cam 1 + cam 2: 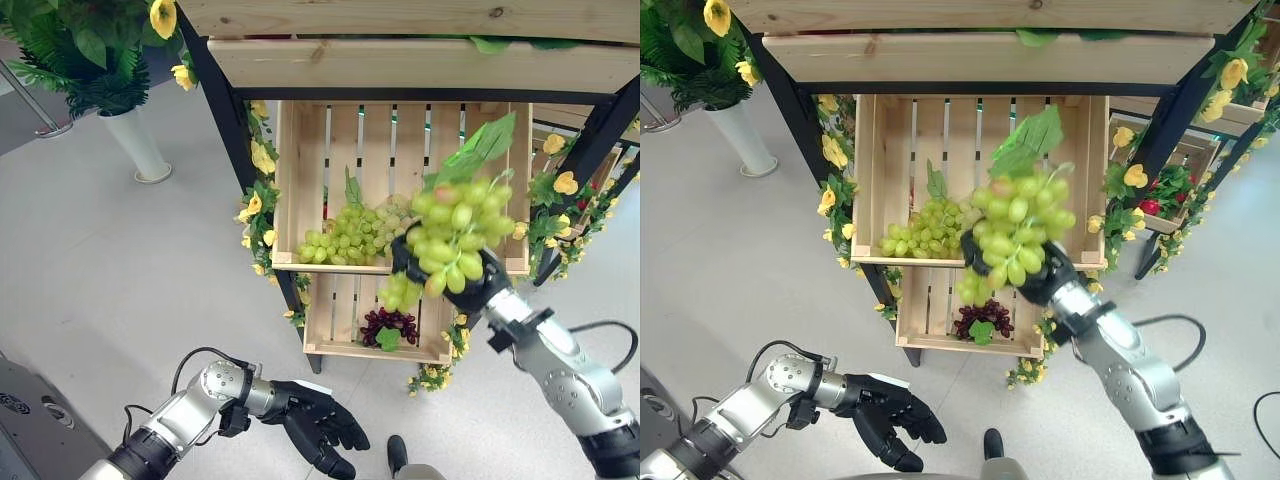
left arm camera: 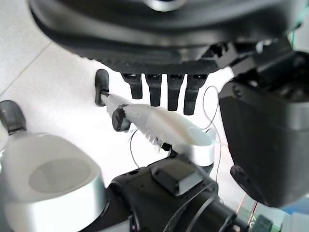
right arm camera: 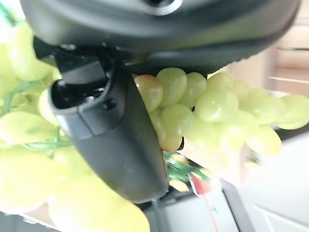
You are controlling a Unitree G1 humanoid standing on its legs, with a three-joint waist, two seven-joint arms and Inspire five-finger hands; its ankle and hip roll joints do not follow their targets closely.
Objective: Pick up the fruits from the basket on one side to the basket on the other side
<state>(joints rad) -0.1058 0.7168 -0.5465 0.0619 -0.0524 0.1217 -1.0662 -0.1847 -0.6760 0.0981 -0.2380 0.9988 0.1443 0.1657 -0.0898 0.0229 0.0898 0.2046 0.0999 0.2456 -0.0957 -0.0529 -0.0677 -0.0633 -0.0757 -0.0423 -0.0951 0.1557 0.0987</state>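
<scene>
While my right robot hand (image 1: 478,288) is curled round a large bunch of pale green grapes with a broad green leaf (image 1: 455,228), I see that bunch raised in front of the upper slatted wooden crate (image 1: 300,160) of the black-framed shelf stand (image 1: 222,110), clear of the crate floor. My right wrist view shows the thumb (image 3: 113,137) pressed across the grapes, with fruit bulging on either side of it. Inside that upper crate, to the left of the held bunch, lies a second bunch of green grapes with a small leaf (image 1: 345,235), resting near the front lip. Below it, the lower wooden crate (image 1: 335,340) holds a small cluster of dark red grapes with a green leaf (image 1: 388,326). My left robot hand (image 1: 318,420) hangs low over the grey floor (image 1: 110,270), fingers relaxed and spread, holding nothing. Yellow artificial flowers with green foliage (image 1: 258,205) trail down the stand's legs, and a white pedestal vase of leafy greenery (image 1: 135,140) stands well to the left.
</scene>
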